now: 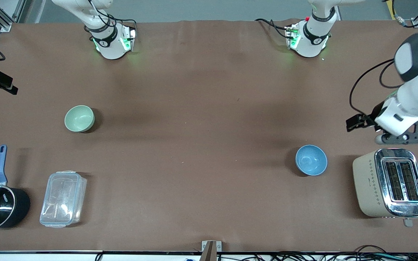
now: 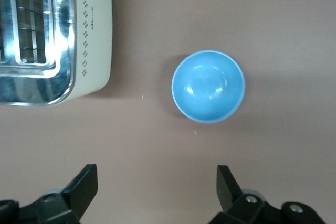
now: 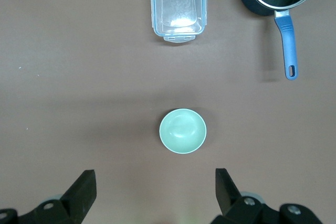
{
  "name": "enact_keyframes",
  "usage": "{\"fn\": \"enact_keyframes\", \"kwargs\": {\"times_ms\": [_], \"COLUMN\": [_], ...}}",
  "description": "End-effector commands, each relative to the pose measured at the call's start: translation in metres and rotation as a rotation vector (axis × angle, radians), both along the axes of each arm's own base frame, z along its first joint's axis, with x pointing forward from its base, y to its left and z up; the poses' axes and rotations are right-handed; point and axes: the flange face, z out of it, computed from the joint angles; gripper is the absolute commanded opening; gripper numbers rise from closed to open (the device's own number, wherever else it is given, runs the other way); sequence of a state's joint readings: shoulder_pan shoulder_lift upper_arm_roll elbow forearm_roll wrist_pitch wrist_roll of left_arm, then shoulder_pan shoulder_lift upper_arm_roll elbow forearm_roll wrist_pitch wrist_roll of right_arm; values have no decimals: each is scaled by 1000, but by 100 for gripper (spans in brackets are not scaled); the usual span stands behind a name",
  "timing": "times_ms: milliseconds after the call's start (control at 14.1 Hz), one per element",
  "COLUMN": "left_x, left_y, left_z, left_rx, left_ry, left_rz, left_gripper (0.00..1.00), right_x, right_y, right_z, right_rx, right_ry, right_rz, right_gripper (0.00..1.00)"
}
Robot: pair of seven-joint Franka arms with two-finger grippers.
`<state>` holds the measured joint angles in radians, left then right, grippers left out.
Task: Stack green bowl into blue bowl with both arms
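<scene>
The green bowl [image 1: 79,118] sits upright on the table [image 1: 194,127] toward the right arm's end, well apart from the blue bowl [image 1: 311,160], which stands just beside a toaster [image 1: 390,183] toward the left arm's end. The right gripper [image 3: 152,195] hangs released over the table near the green bowl. The left gripper [image 2: 155,195] hovers released near the blue bowl.

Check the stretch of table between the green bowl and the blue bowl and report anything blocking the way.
Nothing visible blocks it. Only bare table lies between the green bowl and the blue bowl. The toaster, saucepan and clear container sit outside that stretch.
</scene>
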<state>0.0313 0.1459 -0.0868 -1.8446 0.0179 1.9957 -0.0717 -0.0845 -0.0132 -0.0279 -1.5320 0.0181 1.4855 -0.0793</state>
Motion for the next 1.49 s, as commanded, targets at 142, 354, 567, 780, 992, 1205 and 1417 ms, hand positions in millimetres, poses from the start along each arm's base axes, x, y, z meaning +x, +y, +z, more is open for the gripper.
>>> {"fn": "enact_keyframes", "kwargs": {"times_ms": [142,354,567,780,992,1205,1417], "left_x": [24,34,39,40,40,41,42], "left_y": [1,-2,-5,-8,-10,-14,-33], "left_z": [-102,-156,-192,-214,-225,-225,-221], "left_rx": [-14,-26,-35,-42,-49,-52,-67], "left_ry": [-24,-39,-46,-34,-20,-21,-25], "left_rz": [5,2,3,3,7,-2,-22], "left_gripper": [100,84,74,62,36,9,1], "right_x": [-3,-10,-6,0,-4,-12,-14], "right_y": [-31,-76,-103,-130,-150,-157,-154], "right_z": [-44,-110,-189,-269,-338,-395,-435], "right_rx": [27,84,154,245,285,322,353], "right_ry": [60,96,83,126,213,300,328], "right_rz": [-64,-83,-79,-91,-124,-147,-158], "right_gripper": [100,100,100,99,99,97,92]}}
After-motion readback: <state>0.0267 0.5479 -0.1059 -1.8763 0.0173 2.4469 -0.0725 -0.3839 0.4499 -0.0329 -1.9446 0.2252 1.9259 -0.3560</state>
